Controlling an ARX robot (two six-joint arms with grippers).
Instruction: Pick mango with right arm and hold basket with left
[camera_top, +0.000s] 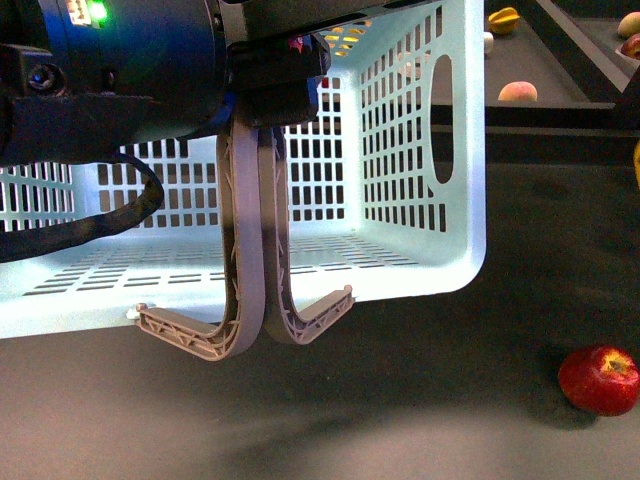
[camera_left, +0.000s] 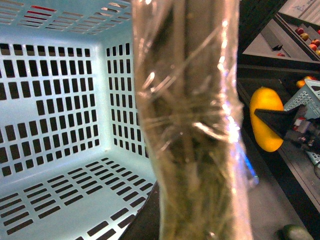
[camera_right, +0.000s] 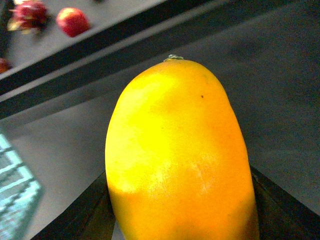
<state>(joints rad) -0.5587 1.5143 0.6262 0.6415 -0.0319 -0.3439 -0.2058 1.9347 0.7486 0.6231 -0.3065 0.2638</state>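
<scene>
Mango (camera_right: 177, 150) is shown clamped lengthwise in R hand (camera_right: 184, 215), toward worktop's (camera_top: 400, 410) right edge from basket (camera_top: 420, 150), w/ handles (camera_top: 245, 250) pinched in L hand (camera_top: 270, 100).

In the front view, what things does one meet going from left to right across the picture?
Black cable → ribbed handles → basket wall with oval hole → red apple.

front | left arm (camera_top: 110, 70) hides basket's (camera_top: 420, 150) 10 o'clock corner; handles' (camera_top: 245, 250) tops buried in left hand (camera_top: 275, 95) | fruits (camera_top: 517, 92) at 1 o'clock too small to name; yellow thing (camera_top: 636, 165) at 3 o'clock cut by edge | left wrist | handles blurred against lens | right wrist | mango's (camera_right: 180, 150) gripped end cut off; right hand's (camera_right: 182, 227) fingers (camera_right: 282, 207) mostly hidden behind it
</scene>
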